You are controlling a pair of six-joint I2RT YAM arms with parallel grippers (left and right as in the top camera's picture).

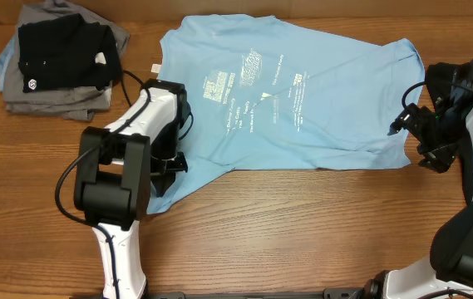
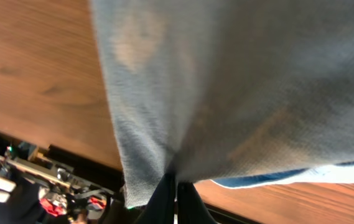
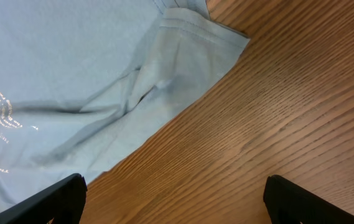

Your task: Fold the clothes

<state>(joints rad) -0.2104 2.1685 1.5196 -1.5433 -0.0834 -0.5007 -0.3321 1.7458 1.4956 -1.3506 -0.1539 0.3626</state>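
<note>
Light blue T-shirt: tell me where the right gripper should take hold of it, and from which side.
Grip the stitched corner of the T-shirt lying ahead of the open right gripper. It lies flat with bare table beside both its edges, so come in low from the table side, probably sliding one finger under the hem, then pinch.

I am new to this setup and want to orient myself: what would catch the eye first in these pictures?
A light blue T-shirt with white lettering lies spread across the wooden table. The left end effector pinches its near-left edge; the right end effector stands open by its right end. A pile of folded garments, black on top, sits far left.
</note>
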